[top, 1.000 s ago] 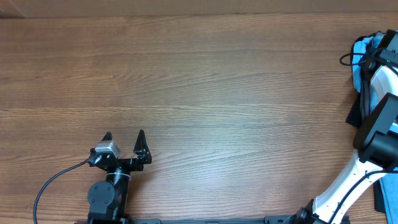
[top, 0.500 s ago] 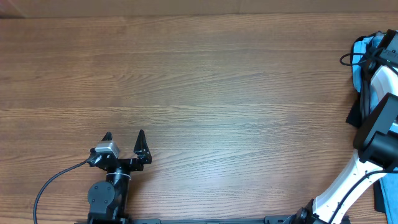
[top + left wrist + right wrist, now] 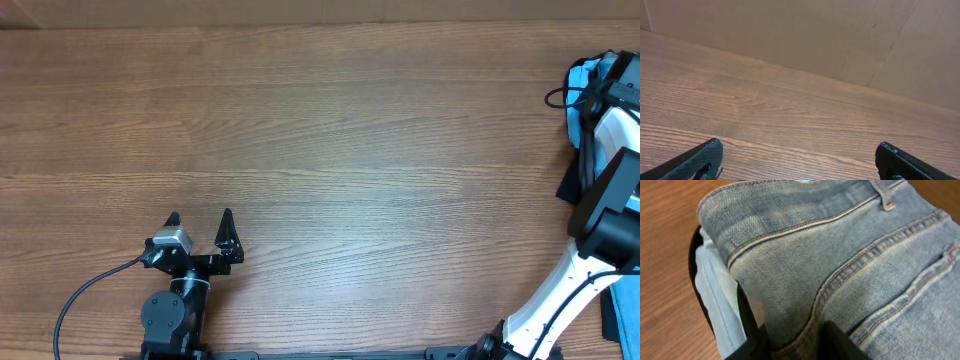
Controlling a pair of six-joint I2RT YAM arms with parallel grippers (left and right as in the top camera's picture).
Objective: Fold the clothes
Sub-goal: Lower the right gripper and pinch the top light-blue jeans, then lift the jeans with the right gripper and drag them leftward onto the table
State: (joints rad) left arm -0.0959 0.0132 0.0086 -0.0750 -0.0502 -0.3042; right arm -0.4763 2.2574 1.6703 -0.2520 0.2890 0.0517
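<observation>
**Overhead and wrist views: right gripper on the jeans at the table's right edge**

Overhead, the left gripper [image 3: 200, 221] is raised near the front-left of the wooden table [image 3: 330, 150], its two dark fingers spread wide apart with only bare wood between them. The left wrist view shows the same: one finger at each bottom corner, with wood grain and a tan wall panel [image 3: 815, 35] beyond.

The right arm [image 3: 605, 140] reaches along the far right edge to a heap of clothes, where a pale-blue garment [image 3: 580, 85] and a dark garment [image 3: 568, 185] show.

The right wrist view shows light-blue denim jeans [image 3: 840, 255] on top of that heap, seams and a belt loop facing up. The right gripper [image 3: 796, 331] has its fingers drawn close together, still closing on a ridge of the denim.
</observation>
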